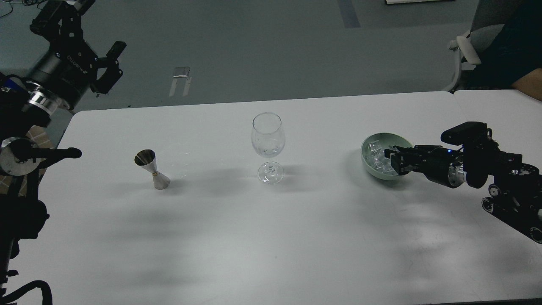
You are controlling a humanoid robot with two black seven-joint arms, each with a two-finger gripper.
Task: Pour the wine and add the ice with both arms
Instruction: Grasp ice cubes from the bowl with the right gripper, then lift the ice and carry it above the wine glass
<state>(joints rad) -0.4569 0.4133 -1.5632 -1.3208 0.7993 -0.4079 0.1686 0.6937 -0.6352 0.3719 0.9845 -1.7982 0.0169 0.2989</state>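
Fingers: your right gripper (394, 159) reaches over the right rim of the bowl (369, 142); its dark fingers overlap the cubes, so you cannot tell how far apart they stand or whether they hold one. Your left gripper (111, 67) hangs spread and empty, off the table's (271, 237) far left corner.
Ice (376, 153): piled in the bowl, right of the wine glass (267, 146).
Handling: likely hard, light and slick (wet cubes squirt out of a pinch); take one by two flat opposite faces, squarely.
Containers: bowl holds many cubes; the glass shows something small and clear low in it, perhaps ice; the jigger's (152, 170) contents are hidden.
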